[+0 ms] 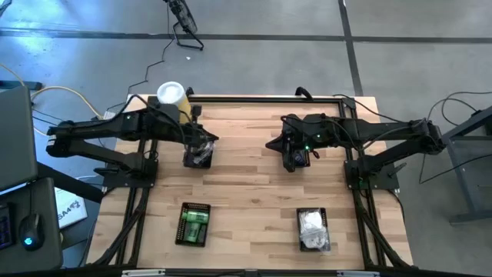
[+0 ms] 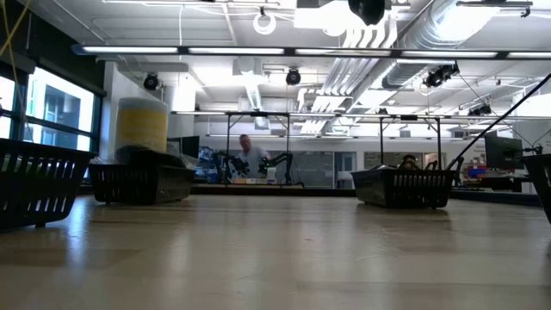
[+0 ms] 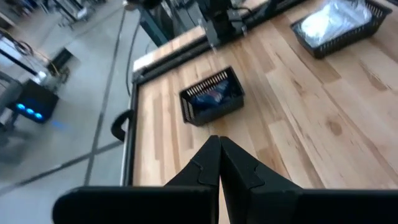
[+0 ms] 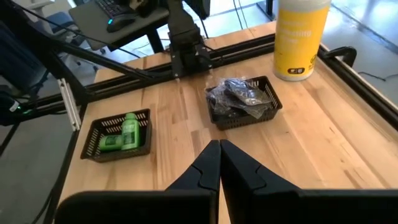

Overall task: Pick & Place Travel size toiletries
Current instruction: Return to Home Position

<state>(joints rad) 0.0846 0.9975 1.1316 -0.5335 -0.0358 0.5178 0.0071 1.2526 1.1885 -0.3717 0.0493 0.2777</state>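
1. Looking straight down, the yellow canister (image 1: 171, 95) with the white lid stands at the back left corner of the table (image 1: 254, 192), so everything below is placed off that.
2. Left gripper (image 3: 219, 152) hangs just in front of the canister, above the basket nearest to it. Its fingers are pinched tip to tip with nothing between them.
3. Right gripper (image 4: 219, 155) is well off to the canister's right at about the same depth, by the other back basket. Its fingers are pressed together too, also empty.
4. The canister-side basket (image 4: 244, 102), just beside the canister, holds the silvery-clear packets (image 4: 239, 93), a dark crinkly heap.
5. The blue-tube basket (image 3: 211, 99), well to the canister's right along the back, has the dark blue tubes (image 3: 211, 94) inside.
6. The green-bottle basket (image 1: 193, 224), toward the front edge from the canister, holds the green bottles (image 4: 127, 132) lying on their sides.
7. The white-packet basket (image 1: 313, 229), diagonally across the table from the canister, is filled with the white packets (image 1: 311, 223).
8. From table height the canister rises right behind its neighbouring basket, and a person (image 2: 247, 155) shows far back in the room.
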